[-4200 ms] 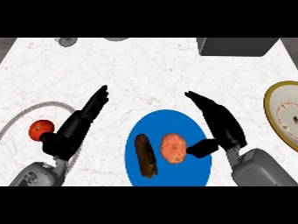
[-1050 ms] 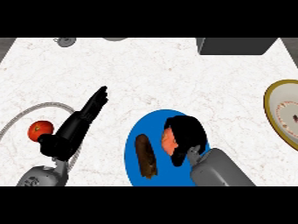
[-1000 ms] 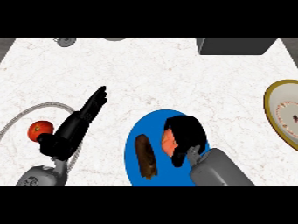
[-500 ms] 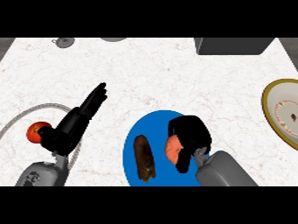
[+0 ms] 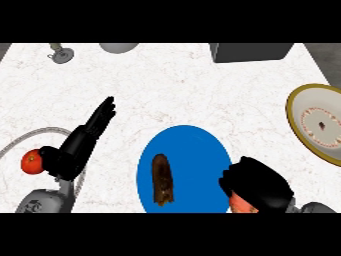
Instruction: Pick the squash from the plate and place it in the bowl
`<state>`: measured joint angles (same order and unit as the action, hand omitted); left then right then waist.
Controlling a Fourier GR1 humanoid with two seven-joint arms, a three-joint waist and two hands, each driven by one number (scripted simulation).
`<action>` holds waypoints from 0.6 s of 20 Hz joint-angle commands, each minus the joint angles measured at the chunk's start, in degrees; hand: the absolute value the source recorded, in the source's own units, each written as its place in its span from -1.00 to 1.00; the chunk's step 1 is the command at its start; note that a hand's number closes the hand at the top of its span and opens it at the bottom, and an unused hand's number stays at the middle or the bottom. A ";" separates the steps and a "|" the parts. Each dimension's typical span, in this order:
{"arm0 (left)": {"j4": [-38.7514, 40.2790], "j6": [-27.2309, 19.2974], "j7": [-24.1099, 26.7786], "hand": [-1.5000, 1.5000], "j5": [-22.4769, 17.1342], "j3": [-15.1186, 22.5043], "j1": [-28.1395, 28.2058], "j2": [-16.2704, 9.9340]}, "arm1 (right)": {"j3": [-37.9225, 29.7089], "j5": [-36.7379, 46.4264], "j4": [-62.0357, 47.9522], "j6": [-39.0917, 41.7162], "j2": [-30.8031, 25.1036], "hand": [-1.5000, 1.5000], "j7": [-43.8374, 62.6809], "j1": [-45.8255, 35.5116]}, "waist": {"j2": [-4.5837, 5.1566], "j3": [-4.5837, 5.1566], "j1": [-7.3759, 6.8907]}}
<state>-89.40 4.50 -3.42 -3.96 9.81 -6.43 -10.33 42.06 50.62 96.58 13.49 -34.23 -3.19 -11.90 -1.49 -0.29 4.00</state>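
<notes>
- At the lower right of the head view, the right hand (image 5: 256, 187) is curled around the squash (image 5: 241, 204), of which only a small orange part shows under the fingers, beside the right rim of the blue plate (image 5: 184, 150).
- The squash is lifted off the plate, and the hand covers almost all of it.
- On the plate lies a dark brown item (image 5: 162, 179), elongated; what it is cannot be made out.
- The bowl (image 5: 328, 125), cream with a gold rim, stands at the right edge of the counter (image 5: 188, 85), well apart from the hand, and its right side is cut off by the picture.
- The left hand (image 5: 84, 142) hovers above the counter at the left with straight, relaxed fingers and holds nothing; a red fruit (image 5: 34, 161) sits just beside its wrist, inside a thin grey ring (image 5: 10, 147).
- Possible risk: so little of the squash is visible that the grasp may be only on one end, and then it could slip during the long way to the bowl.
- Another risk: the bowl's near rim could catch the squash if the hand travels too low.
</notes>
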 commanded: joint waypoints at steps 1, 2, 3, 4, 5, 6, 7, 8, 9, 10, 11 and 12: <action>-0.49 -0.33 -0.30 0.00 -0.55 -1.86 0.91 -1.17 | -5.68 -1.65 7.99 -9.71 -12.63 1.00 -13.11 3.69 | -0.11 -0.11 1.90; -0.82 -0.80 0.43 0.00 -0.04 -0.70 2.22 -0.11 | -7.77 -3.90 8.92 -12.49 -14.15 1.00 -15.83 6.23 | -0.02 -0.13 2.30; -1.83 -1.02 -0.66 0.00 -0.26 -1.41 1.19 -0.58 | -10.73 -7.27 10.01 -14.48 -15.04 1.00 -18.34 7.69 | 0.05 -0.18 2.42; -1.41 -0.42 1.40 0.00 -0.58 -2.07 2.62 -1.16 | -13.98 -10.79 10.53 -16.54 -15.45 1.00 -20.70 8.77 | 0.35 -0.10 1.93; -2.01 -0.83 0.36 0.00 -0.54 -1.19 2.63 -0.23 | -16.05 -13.91 10.89 -18.07 -15.95 1.00 -23.04 10.79 | 0.30 -0.19 2.58; -2.07 -0.58 0.23 0.00 -0.94 -2.64 1.24 -1.30 | -18.77 -18.59 11.04 -17.91 -16.24 1.00 -25.33 11.58 | 0.54 -0.17 2.63; -1.89 -0.87 0.77 0.00 -0.20 -1.53 2.24 -0.59 | -21.16 -22.25 10.89 -18.74 -16.66 1.00 -28.11 13.07 | 0.72 -0.13 2.17; -2.13 -0.21 0.94 0.00 -0.48 -1.47 3.91 -1.13 | -23.03 -25.98 10.03 -18.90 -16.77 1.00 -30.23 15.13 | 0.71 -0.17 2.03; -1.79 -0.81 1.92 0.00 0.57 -1.48 3.76 -1.19 | -26.08 -30.36 10.65 -17.79 -18.05 1.00 -32.16 16.05 | 0.79 -0.02 1.76; -1.64 0.02 1.36 0.00 -0.77 -1.79 2.62 -0.97 | -28.59 -34.65 9.51 -15.91 -19.05 1.00 -34.31 16.35 | 0.99 -0.02 2.00; -1.60 0.53 1.78 0.00 -0.51 -0.91 2.93 -0.76 | -31.09 -38.53 8.39 -14.82 -19.73 1.00 -36.57 17.66 | 1.04 0.02 1.63; -3.30 0.10 0.71 0.00 -0.11 -0.74 3.33 -1.06 | -34.22 -41.95 6.65 -13.66 -21.02 1.00 -38.86 18.84 | 0.88 -0.01 0.92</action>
<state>-91.37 4.33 -2.39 -4.26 8.57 -3.67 -11.22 16.90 21.30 105.23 -1.64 -51.84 -33.99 2.86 -0.75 -0.33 5.66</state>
